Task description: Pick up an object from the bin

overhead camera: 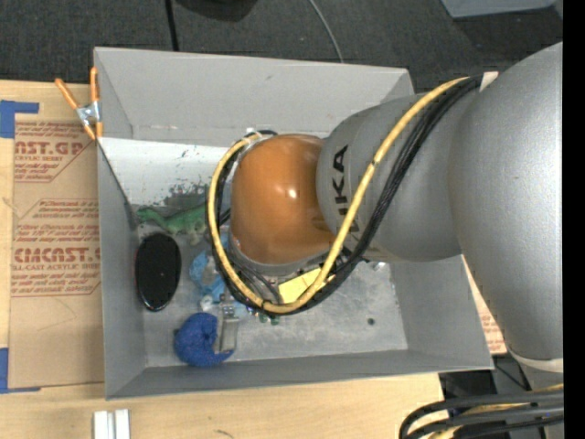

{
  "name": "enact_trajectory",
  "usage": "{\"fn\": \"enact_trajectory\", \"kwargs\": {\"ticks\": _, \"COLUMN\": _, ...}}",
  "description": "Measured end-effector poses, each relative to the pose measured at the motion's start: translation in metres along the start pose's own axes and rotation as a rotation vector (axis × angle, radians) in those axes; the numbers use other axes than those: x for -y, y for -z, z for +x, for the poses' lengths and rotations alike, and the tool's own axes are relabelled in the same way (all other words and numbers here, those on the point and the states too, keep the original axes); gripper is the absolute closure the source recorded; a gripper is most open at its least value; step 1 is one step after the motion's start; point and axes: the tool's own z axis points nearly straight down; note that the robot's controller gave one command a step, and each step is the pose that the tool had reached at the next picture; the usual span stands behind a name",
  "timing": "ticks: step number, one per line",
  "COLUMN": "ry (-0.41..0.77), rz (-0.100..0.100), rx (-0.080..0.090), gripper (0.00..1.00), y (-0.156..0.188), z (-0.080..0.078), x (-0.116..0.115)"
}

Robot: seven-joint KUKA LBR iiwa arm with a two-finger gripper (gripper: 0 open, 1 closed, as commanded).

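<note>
Metal, dull grey and speckled with dark scuffs, is what the bin [274, 90] is made of. A blue ball [194, 344] of fuzzy, fibrous texture is lodged against its wall. The tool [224, 330], a small metallic end, is set at the ball's right edge; whether it is wide or narrow cannot be told, as it is largely covered by the arm's glossy orange dome [274, 199], round which a yellow cable [216, 199] is looped. Above the ball and to its left, a smooth black oval [157, 271] is laid flat. Directly above the ball a pale blue crumpled piece [203, 268] is found and, further above, a green ragged-edged thing [174, 216]. Right of the ball, a flat yellow piece [294, 288] is partly hidden under the arm.
</note>
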Motion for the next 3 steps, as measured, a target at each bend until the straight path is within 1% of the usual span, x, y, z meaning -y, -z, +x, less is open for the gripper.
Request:
{"fn": "enact_trajectory", "kwargs": {"ticks": 1, "ry": -0.003, "rz": -0.002, "rx": 0.007, "gripper": 0.00, "y": 0.004, "z": -0.002, "x": 0.001}}
{"fn": "enact_trajectory", "kwargs": {"ticks": 2, "ry": 0.140, "rz": -0.002, "rx": 0.012, "gripper": 0.00, "y": -0.039, "z": -0.001, "x": 0.001}}
{"fn": "enact_trajectory", "kwargs": {"ticks": 3, "ry": 0.216, "rz": -0.003, "rx": 0.014, "gripper": 0.00, "y": -0.091, "z": -0.001, "x": 0.001}}
